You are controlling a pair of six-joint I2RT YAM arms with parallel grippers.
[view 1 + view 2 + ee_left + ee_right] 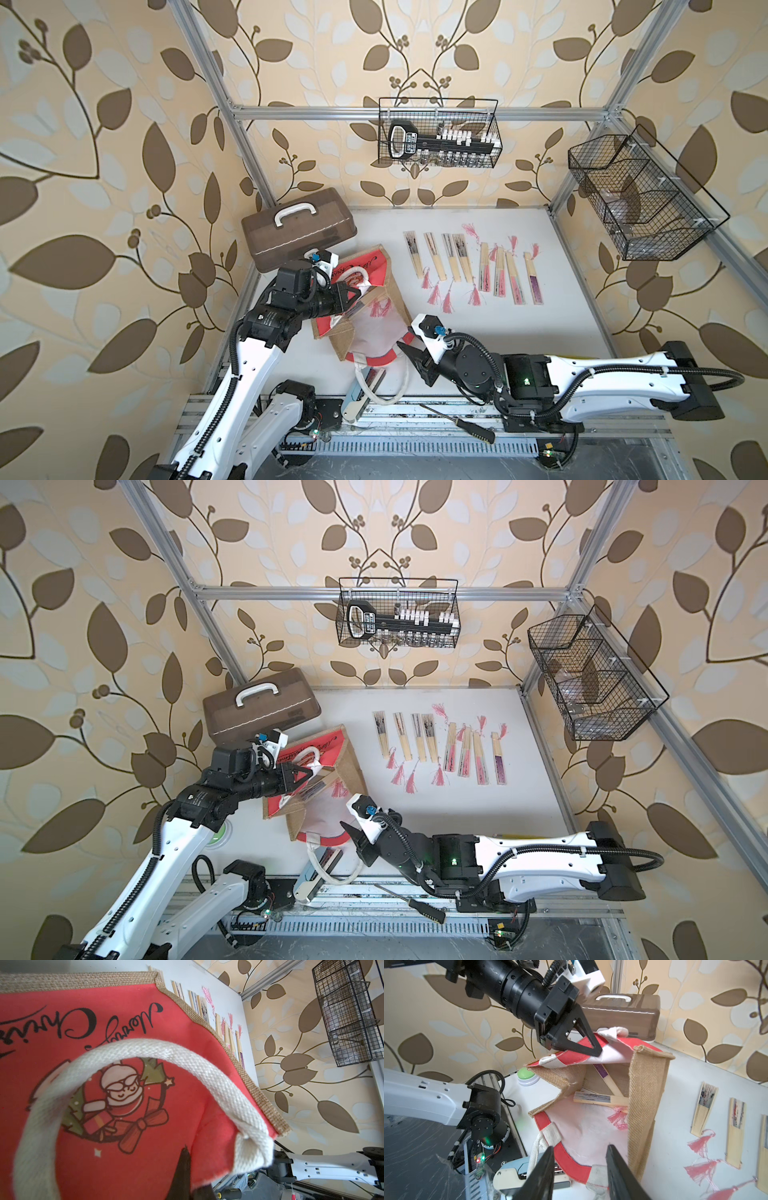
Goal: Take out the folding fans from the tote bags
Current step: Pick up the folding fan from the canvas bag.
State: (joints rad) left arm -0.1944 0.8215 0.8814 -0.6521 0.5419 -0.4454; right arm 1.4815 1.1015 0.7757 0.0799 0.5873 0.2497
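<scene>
Near the left side of the white table (519, 332), the tote bag (645, 1093) lies on its side with its mouth facing the right arm. The left gripper (598, 1049) is pressed tight on the top red-and-white flap of the bag and lifts it, so the mouth gapes open like a little tent.

Deep inside the bag, the right wrist view shows at least two folding fans. One with a dark print (591, 1098) lies flat. One with a purple end (607, 1077) leans over it. A pink tassel (617, 1118) lies on the white lining beside them. Many more fans (435, 257) lie in a neat row on the table, well apart from the bag.

The right gripper (580, 1147) is at the mouth of the bag with its jaws spread and nothing between them.

I think the job is mostly done, and the step now is reaching in for the next fan. The right arm needs to go deeper, close on the flat fan's bamboo end, and pull it out without catching the jute wall. The left gripper should keep the flap up.
</scene>
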